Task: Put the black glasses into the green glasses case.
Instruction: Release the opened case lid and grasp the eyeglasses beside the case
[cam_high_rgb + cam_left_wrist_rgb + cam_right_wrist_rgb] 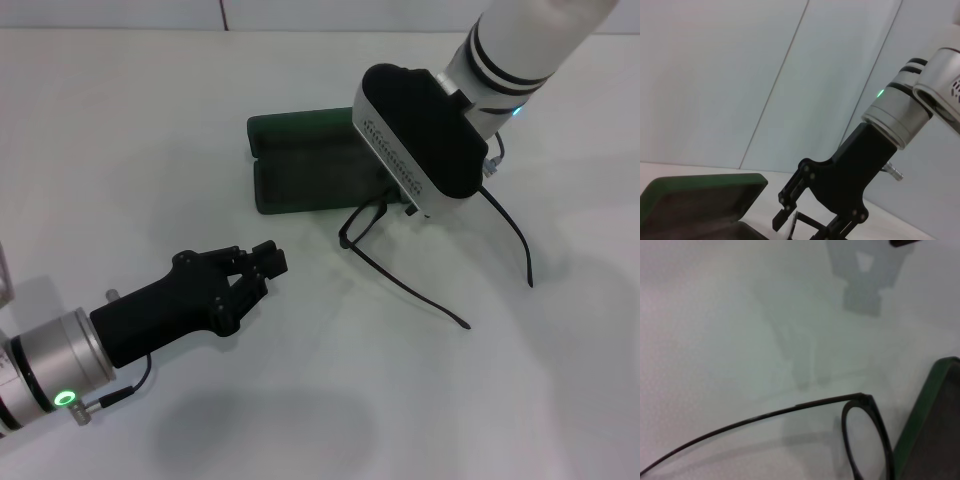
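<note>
Black glasses (440,300) lie beside the open green case (300,165) (temples spread). Right hand (807,227) straddles their frame, fingers apart. Left hand (262,262) hovers nearby, pressed together.

Black glasses (400,255) front hidden beneath right tool (807,224).

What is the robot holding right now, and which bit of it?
The right gripper is at the front of the black glasses, beside the open green glasses case, but a firm grip cannot be told. The left gripper holds nothing.
</note>
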